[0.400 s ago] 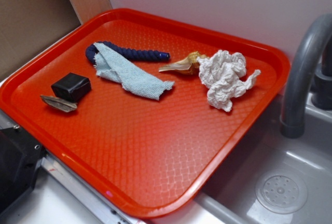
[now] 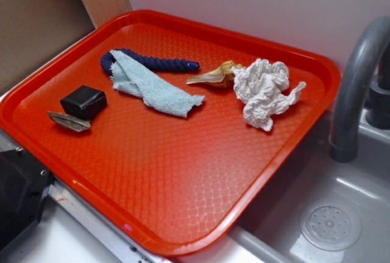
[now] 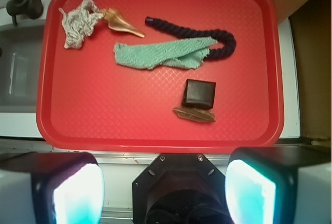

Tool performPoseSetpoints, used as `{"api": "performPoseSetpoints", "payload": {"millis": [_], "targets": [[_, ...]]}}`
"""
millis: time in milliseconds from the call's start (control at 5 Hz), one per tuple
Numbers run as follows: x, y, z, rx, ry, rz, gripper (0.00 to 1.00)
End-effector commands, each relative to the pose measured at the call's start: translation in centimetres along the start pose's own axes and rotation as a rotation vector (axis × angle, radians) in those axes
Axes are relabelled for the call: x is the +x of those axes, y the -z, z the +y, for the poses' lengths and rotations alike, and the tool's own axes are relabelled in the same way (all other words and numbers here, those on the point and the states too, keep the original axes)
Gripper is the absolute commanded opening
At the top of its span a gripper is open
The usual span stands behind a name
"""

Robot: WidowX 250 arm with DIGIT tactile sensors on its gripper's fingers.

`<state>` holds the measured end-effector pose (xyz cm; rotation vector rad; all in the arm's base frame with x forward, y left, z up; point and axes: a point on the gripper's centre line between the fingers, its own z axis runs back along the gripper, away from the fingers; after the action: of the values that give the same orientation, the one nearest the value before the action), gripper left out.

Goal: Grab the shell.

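While shell [image 3: 122, 23] lies touching paper wad [image 3: 77, 22], gripper [image 3: 165, 185] hangs wide open, empty, off tray [image 3: 155, 125].

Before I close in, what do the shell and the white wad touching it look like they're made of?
The shell looks like hard natural seashell: golden-tan, knobbly, slightly glossy, tapering to a pale point. The wad looks like crumpled matte paper, probably tissue, with soft creases.
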<state>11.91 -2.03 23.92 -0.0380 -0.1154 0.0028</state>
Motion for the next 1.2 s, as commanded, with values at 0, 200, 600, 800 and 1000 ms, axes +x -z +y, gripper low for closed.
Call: {"api": "performPoseSetpoints", "payload": {"millis": [0, 200, 600, 800, 1000], "targets": [[6.8, 6.1, -3.6, -0.053, 0.376, -0.289, 1.00], [10.4, 10.0, -5.8, -0.037, 0.503, -0.326, 1.00], [15.7, 18.9, -9.9, -0.100, 0.695, -0.222, 1.00], [16.2, 21.8, -10.1, -0.097, 0.709, -0.145, 1.00], [15.3, 23.5, -10.9, -0.083, 0.733, -0.087, 1.00]]}}
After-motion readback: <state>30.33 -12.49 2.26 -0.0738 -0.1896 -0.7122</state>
